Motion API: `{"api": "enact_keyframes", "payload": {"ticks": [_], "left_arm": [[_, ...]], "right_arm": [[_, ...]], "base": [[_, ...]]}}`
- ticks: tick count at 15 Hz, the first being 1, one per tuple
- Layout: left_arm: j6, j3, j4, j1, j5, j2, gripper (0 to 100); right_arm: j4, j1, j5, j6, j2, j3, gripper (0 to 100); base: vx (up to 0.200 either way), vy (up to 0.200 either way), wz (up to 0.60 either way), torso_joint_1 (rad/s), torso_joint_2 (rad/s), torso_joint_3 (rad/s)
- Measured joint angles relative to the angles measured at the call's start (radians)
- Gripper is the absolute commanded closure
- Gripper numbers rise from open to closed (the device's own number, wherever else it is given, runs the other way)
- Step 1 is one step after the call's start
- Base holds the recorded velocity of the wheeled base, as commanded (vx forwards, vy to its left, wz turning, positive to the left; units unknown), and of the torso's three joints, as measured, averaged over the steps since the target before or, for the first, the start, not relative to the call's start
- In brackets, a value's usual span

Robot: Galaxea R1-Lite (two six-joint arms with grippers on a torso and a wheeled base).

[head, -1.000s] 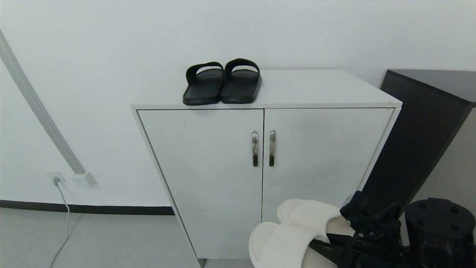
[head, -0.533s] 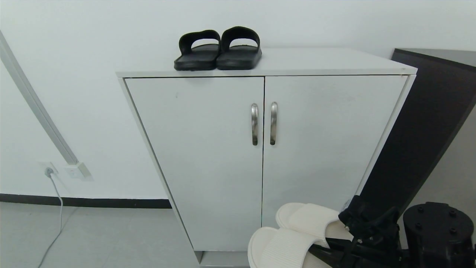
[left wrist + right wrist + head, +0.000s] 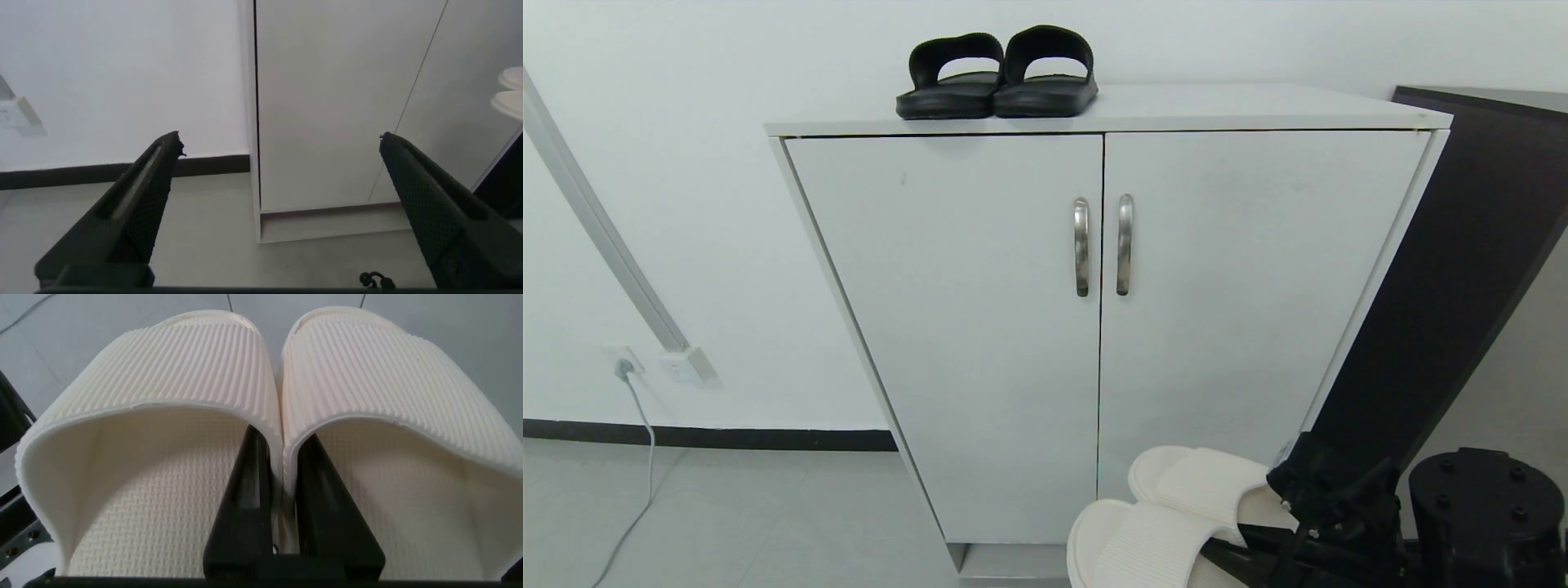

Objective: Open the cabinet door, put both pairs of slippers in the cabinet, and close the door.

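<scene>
While the cabinet is standing with both doors shut, the white slippers are hanging side by side low in front of its right door, apart from it, toes pointing away from the arm. The right gripper is pinching the pair, its fingers clenching the two inner side walls together, one finger reaching into each slipper. The black slippers are sitting together on the cabinet's top, over the left door and right at the front edge. Two metal handles are running upright on either side of the seam between the doors. The left gripper is hovering low with its jaws spread wide and nothing between them, facing the cabinet's lower left corner. A dark unit is standing just beside the cabinet's right side, and a cable is trailing from a wall socket down to the floor.
</scene>
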Motion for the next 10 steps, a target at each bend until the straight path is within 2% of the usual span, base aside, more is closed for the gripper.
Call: {"api": "enact_keyframes", "payload": {"ticks": [1, 3, 4, 7, 9, 10], "left_arm": [[-0.003, -0.03, -0.003, 0.0, -0.003, 0.004, 0], [-0.022, -0.17, 0.007, 0.0, -0.016, 0.044, 0], [-0.012, -0.23, 0.017, -0.001, -0.043, 0.083, 0], [0.046, -0.296, 0.01, -0.002, -0.21, 0.276, 0], [0.064, -0.32, -0.09, -0.011, -0.339, 0.435, 0], [0.069, -0.336, -0.152, -0.027, -0.381, 0.512, 0]], "right_arm": [[-0.007, 0.001, 0.004, 0.0, 0.002, 0.006, 100], [-0.011, 0.009, 0.006, -0.002, 0.007, 0.011, 100], [-0.011, 0.015, 0.005, -0.004, 0.008, 0.012, 100], [-0.012, 0.029, 0.001, -0.042, 0.014, 0.017, 100], [-0.012, 0.034, 0.002, -0.044, 0.021, 0.02, 100], [-0.012, 0.036, 0.003, -0.044, 0.023, 0.021, 100]], "base": [[0.0, 0.0, 0.0, 0.0, 0.0, 0.0], [0.0, 0.0, 0.0, 0.0, 0.0, 0.0], [0.0, 0.0, 0.0, 0.0, 0.0, 0.0], [0.0, 0.0, 0.0, 0.0, 0.0, 0.0], [0.0, 0.0, 0.0, 0.0, 0.0, 0.0], [0.0, 0.0, 0.0, 0.0, 0.0, 0.0]]}}
